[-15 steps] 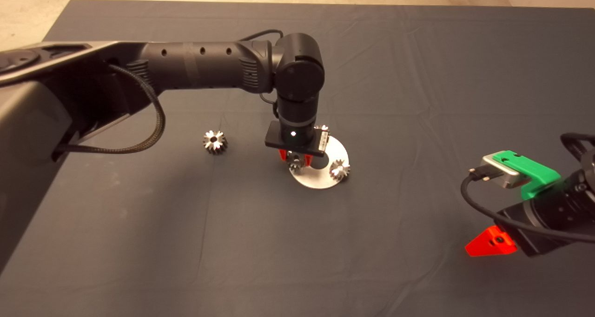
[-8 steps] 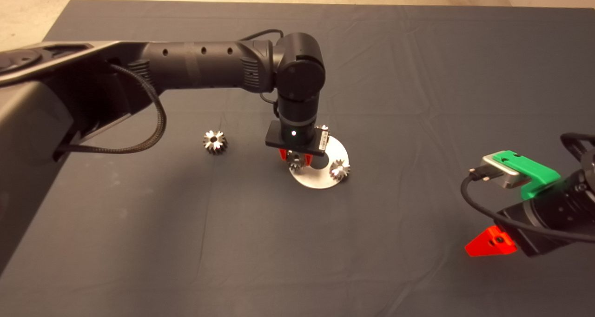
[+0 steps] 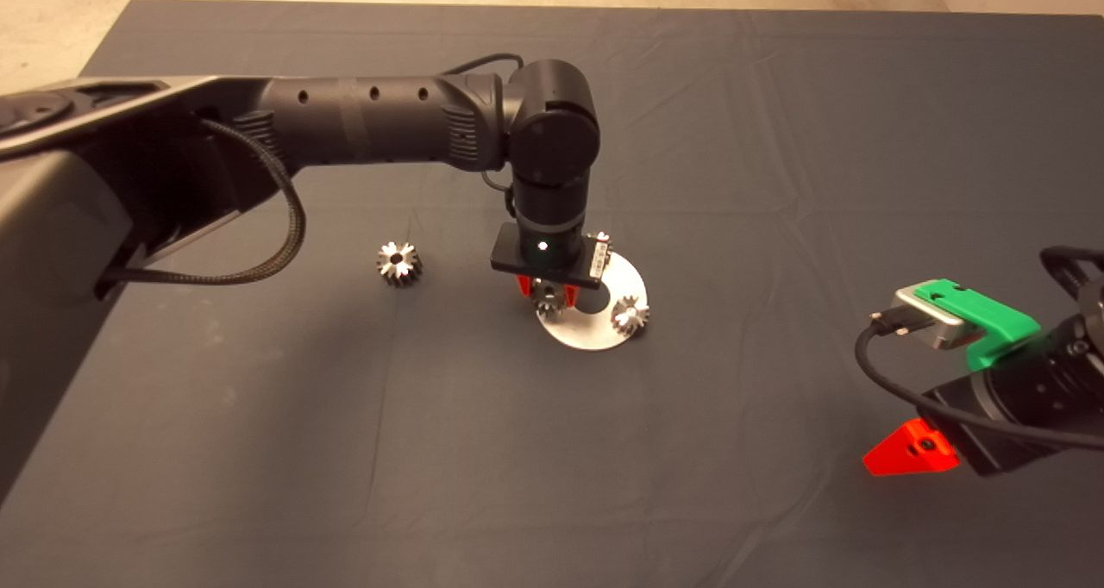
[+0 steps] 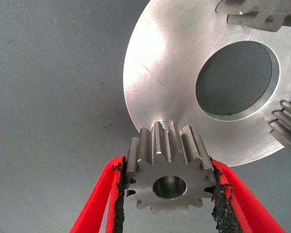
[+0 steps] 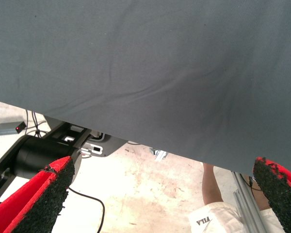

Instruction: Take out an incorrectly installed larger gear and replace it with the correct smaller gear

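Between the two red fingers of the left gripper the smaller gear is clamped — a black pad is pressed against its toothed flank on each side, with its bore turned toward the wrist camera. It is held at the near-left edge of the round silver plate; whether it sits on the plate's peg or is raised clear of it cannot be told. On the same plate a matching gear is seated at the right rim, and a further gear is partly hidden behind the gripper body at the far rim. The plate's large central hole exposes the dark mat. The larger gear is lying on the mat, well apart to the left of the plate. The right gripper is parked at the lower right edge of the mat — fingers spread wide, nothing held. Beyond the mat edge, a person's leg is visible in the right wrist view.
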Available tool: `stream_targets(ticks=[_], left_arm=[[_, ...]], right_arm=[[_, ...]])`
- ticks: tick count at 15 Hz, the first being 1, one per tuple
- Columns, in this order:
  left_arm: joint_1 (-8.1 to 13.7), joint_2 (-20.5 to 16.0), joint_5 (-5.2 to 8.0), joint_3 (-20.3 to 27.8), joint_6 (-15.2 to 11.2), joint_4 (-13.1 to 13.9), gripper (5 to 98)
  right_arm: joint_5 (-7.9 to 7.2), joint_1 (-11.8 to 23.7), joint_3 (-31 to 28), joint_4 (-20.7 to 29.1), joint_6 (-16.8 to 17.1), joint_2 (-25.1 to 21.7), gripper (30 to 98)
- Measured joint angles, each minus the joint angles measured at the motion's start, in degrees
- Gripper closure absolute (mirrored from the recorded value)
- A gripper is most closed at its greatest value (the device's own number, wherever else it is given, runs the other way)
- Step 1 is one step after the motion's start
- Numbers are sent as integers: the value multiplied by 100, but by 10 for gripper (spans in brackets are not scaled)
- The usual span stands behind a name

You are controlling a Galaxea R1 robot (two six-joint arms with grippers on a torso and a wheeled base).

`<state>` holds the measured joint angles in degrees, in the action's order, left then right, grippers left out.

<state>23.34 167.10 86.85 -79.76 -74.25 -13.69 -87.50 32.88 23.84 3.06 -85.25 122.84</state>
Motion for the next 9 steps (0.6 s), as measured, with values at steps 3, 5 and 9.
stream_targets(ticks=[3, 5, 9], left_arm=[[0, -11, -16, 0, 2, 0, 661], [0, -12, -17, 0, 2, 0, 661], [0, -45, -35, 2, 5, 0, 661]], right_arm=[[0, 0, 2, 0, 0, 0, 308], [0, 0, 0, 0, 0, 0, 308], [0, 0, 0, 0, 0, 0, 308]])
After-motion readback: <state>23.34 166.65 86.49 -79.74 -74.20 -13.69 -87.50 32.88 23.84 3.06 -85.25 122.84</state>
